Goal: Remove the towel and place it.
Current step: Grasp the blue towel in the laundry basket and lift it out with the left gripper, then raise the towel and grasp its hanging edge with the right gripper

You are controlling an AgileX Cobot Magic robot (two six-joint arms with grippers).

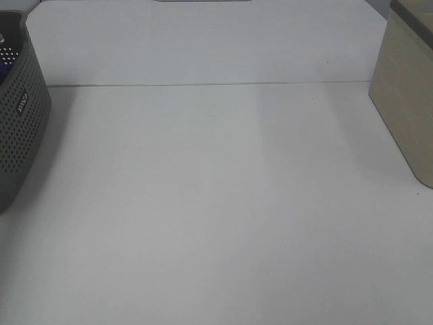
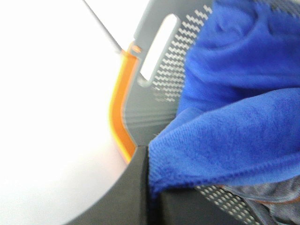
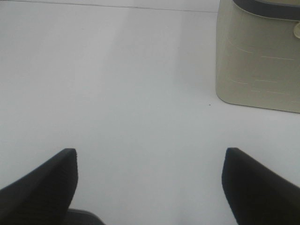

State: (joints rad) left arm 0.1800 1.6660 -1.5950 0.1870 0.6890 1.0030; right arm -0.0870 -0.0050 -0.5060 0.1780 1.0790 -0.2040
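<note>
The royal-blue plush towel lies bunched inside the grey perforated basket, which has an orange rim edge. In the left wrist view my left gripper is at the basket's edge, its dark fingers close together with the towel's hemmed edge pinched between them. In the high view only the basket's side shows at the far left, and neither gripper is in that view. My right gripper is open and empty, well above the bare white table.
A beige box stands at the table's right edge; it also shows in the right wrist view. A seam runs across the white table towards the back.
</note>
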